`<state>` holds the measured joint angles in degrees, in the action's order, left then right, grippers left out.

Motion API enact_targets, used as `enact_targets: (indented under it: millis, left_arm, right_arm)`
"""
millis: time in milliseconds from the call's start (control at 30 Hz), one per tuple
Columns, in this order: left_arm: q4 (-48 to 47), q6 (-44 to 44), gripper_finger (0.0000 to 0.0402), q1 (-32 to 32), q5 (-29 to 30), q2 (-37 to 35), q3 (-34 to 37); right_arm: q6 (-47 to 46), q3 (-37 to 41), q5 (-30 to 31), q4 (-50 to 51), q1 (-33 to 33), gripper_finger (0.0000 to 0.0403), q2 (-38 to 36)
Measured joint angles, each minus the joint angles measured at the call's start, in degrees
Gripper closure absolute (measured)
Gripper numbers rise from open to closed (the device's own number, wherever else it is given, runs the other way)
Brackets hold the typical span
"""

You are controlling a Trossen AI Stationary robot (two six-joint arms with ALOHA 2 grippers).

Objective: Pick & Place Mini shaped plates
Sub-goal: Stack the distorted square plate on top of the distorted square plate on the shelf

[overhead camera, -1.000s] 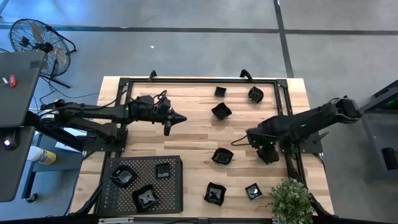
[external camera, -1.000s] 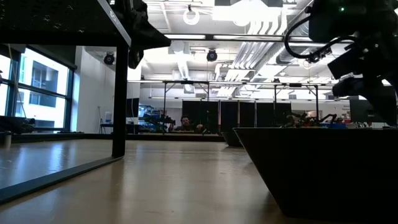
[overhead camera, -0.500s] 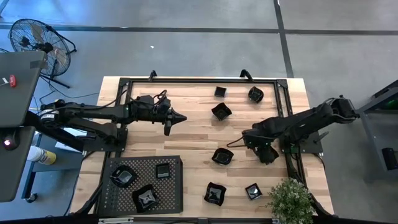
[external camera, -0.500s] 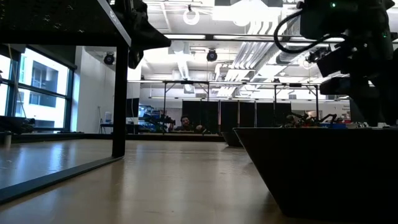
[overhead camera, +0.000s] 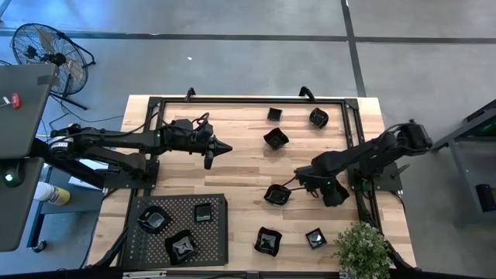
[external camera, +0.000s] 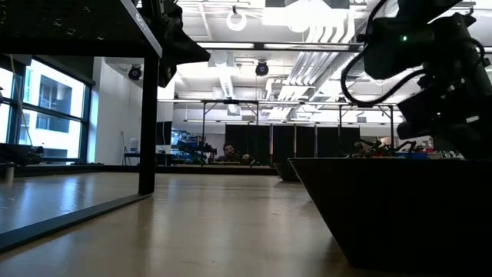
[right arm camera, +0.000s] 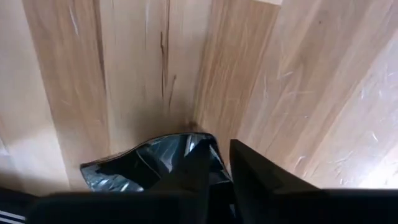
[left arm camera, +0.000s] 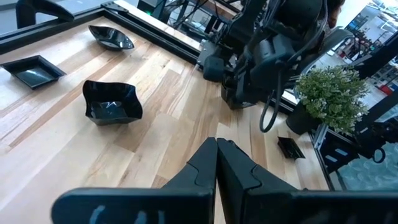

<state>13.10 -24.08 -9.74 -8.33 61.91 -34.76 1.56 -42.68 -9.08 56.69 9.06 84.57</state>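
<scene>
The grasping step is judged to be in hand: the right gripper (overhead camera: 293, 185) is placed at the near edge of a mini shaped plate (overhead camera: 277, 194) lying on the wooden table (overhead camera: 240, 167) toward its right side, right of the perforated tray (overhead camera: 215, 236). In the right wrist view the dark fingers (right arm camera: 189, 171) are seen straddling the wavy rim of that plate (right arm camera: 146, 163), one inside and one outside, with only a narrow gap between them; whether the rim is actually pinched cannot be told. The plate is glossy black, with an angular, folded rim and pale reflections on its inner walls. A firm pinch, a lift and a carry to the tray, where 3 plates (overhead camera: 153, 220) already lie, are judged to be called for next. 6 further plates (overhead camera: 276, 139) are left spread over the table. The left gripper (overhead camera: 219, 147) is held idle above the table's left half, its fingers pressed together (left arm camera: 219, 163).
</scene>
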Motion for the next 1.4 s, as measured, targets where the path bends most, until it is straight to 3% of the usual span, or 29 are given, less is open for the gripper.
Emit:
enact_targets:
  millis: [167,333,700,833,1067,1267,1400]
  left_arm:
    - [0.1,-0.2,0.0401,0.0,-0.1,0.0,0.0]
    - [0.2,-0.3,0.0401,0.0,-0.2,0.0,0.0]
    - [0.4,-2.0,0.0401,0.0,-0.3,0.0,0.0]
    - [0.3,-2.1,0.0401,0.0,-0.3,0.0,0.0]
    - [0.2,-2.0,0.0401,0.0,-0.2,0.0,0.0]
    - [0.0,-2.0,0.0401,0.0,-0.2,0.0,0.0]
    - [-0.3,-1.9,0.0401,0.0,-0.2,0.0,0.0]
  right_arm:
    - [-1.7,0.0,-0.6,0.0,0.0,0.0397,-0.9]
    - [-5.9,-2.7,-1.2,1.9,-0.7,0.0389,-2.5]
    - [-16.4,-18.3,-1.4,6.0,-6.1,0.04,-2.7]
    - [-15.5,-21.5,-0.3,7.7,-7.4,0.0395,-2.8]
    - [-5.7,-12.4,-3.8,5.9,-5.4,0.0327,-2.8]
    - [-6.6,-2.8,-5.0,2.0,-3.8,0.0264,-2.8]
    - [-8.9,0.2,-5.3,-1.4,-3.8,0.0258,-2.8]
